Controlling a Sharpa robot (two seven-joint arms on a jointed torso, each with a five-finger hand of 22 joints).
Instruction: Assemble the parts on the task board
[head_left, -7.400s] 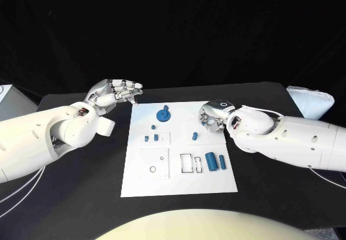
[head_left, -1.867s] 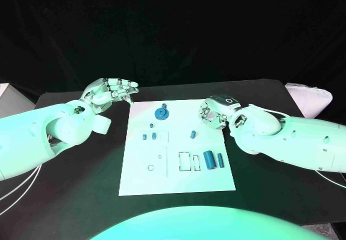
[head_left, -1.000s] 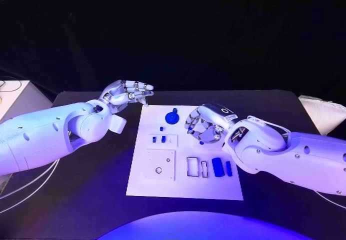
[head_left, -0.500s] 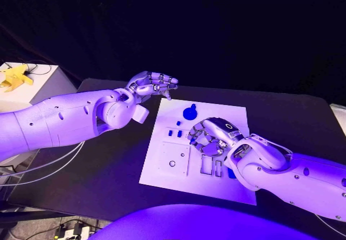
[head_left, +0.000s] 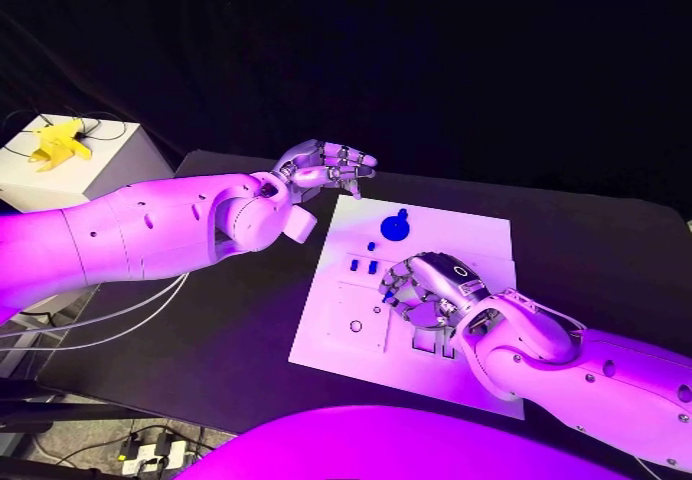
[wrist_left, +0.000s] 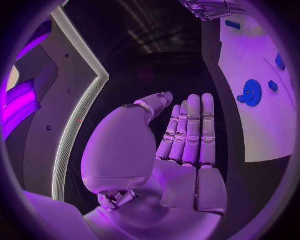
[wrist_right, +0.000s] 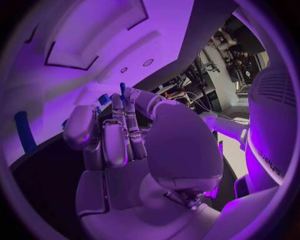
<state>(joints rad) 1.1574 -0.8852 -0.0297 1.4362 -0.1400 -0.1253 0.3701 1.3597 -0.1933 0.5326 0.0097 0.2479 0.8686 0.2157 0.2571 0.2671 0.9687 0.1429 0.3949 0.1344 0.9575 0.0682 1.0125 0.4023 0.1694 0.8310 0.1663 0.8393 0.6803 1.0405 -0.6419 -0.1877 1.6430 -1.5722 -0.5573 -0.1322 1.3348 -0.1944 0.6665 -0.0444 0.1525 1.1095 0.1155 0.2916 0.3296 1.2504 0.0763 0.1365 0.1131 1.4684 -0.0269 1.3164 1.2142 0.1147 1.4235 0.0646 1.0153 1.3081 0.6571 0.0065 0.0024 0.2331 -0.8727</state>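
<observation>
right hand: right hand (head_left: 426, 297) hovers palm-down over the middle of the board (head_left: 476, 235), fingers curled in. Can't tell whether they pinch a part or are just bunched. The right wrist view shows blue specks at the fingertips, either held or lying behind them.
left hand: left hand (head_left: 329, 165) is off the board's far left corner, above the table (head_left: 216, 330). The left wrist view shows the fingers fairly straight, thumb apart, palm empty, touching nothing.
parts: two small pegs (head_left: 364, 267) are just beside the right hand, toward the board's left edge. A disc (head_left: 392, 226) with a knob sits near the far edge, well apart from both hands. Other parts under the right hand are hidden.
slots: a square plate (head_left: 355, 320) with a round hole is toward the near left, and slot outlines peek out under the right wrist.
step: judged as picking or seating a small part mid-board.
how to do it well: lower straight down and keep the wrist level. Pinch the peg at its sides with the fingertips only, so the curled fingers don't sweep the neighbouring pegs. Line the part up over its slot before pressing, and keep it upright.
risk: the forearm hides the slots from the head camera, and a skewed peg will jam or tip.
left hand's use: it could press the board's far left corner to stop it sliding.
</observation>
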